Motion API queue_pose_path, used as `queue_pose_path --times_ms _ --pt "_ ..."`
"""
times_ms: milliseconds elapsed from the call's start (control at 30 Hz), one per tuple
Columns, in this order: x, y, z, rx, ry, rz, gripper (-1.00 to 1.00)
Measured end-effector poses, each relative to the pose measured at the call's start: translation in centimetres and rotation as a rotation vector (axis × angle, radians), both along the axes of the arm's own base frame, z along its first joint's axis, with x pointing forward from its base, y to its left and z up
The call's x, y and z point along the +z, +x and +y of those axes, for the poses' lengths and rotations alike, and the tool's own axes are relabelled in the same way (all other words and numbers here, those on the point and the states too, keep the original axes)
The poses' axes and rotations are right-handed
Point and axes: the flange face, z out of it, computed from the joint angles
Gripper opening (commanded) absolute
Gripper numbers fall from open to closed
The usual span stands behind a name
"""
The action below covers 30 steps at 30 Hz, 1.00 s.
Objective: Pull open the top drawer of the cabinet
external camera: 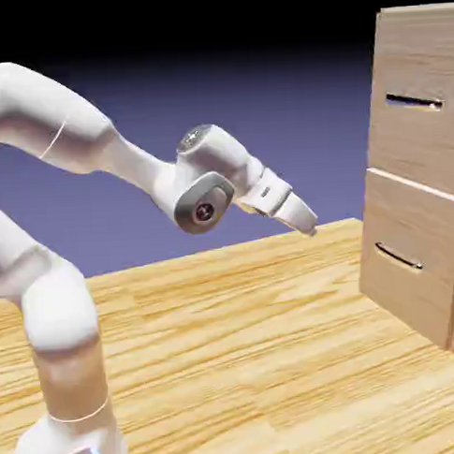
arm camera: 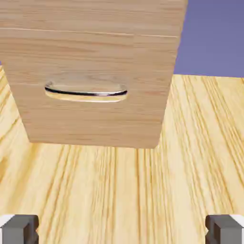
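In the exterior view, you have the cabinet (external camera: pixel 415 174) standing on the bench (external camera: pixel 227 343) along the right edge of the frame, its two drawers stacked one above the other. The top drawer (external camera: pixel 418 136) is in the upper right of the frame, its flat front flush with the cabinet and closed. Its thin dark handle (external camera: pixel 414 100) runs nearly level across that front. Below it, at the middle right, sits the lower drawer (external camera: pixel 411 277), also closed, with a slightly curved handle (external camera: pixel 398 255).

Your arm (external camera: pixel 51 109) comes in from the left side of the frame, and its hand end slants down to the right, close to the middle of the frame. The fingers (external camera: pixel 304 229) are well apart from the cabinet, lower in the frame than the top drawer's handle and touching nothing.

In the hand view, you see the fingers released and spread wide, one tip in the lower left corner and the other in the lower right, with bare bench between them. The lower drawer and its curved handle fill the upper left of that frame, with the pale seam above them. A strip of the top drawer's front shows along the top edge, but you can't see its handle from there. Blue-violet backdrop (arm camera: pixel 214 38) fills the upper right.
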Motion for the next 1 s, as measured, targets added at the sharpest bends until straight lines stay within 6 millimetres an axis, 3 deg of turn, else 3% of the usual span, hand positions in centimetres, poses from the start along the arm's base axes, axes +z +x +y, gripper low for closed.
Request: queue_pose_path --times_ms 433,1000 --pt "4.6 6.7 5.8 0.68 -0.897 -0.05 0.0" --pt "7.2 14.0 10.9 1.411 -2.11 0.009 0.0"
